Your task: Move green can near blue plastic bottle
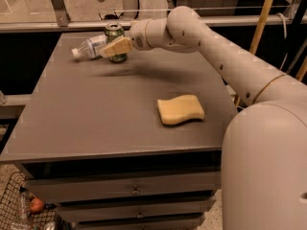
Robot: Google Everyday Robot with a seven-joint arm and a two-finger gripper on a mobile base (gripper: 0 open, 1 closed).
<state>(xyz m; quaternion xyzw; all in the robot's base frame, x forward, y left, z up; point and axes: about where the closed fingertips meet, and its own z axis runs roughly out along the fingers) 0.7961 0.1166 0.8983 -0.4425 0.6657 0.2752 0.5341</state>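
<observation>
The green can (114,31) stands upright at the far left of the grey table (91,114). The blue plastic bottle (90,47) lies on its side right beside it, white cap pointing left. My gripper (113,47) reaches in from the right and is open around the green can. One tan finger (116,47) crosses the can's front and the other is hidden behind it. The can's base rests on or just above the table top.
A yellow sponge (180,109) lies right of the table's centre. A railing (62,25) runs behind the far edge. Drawers (134,190) sit under the front edge, and a wire basket (24,210) is on the floor at the lower left.
</observation>
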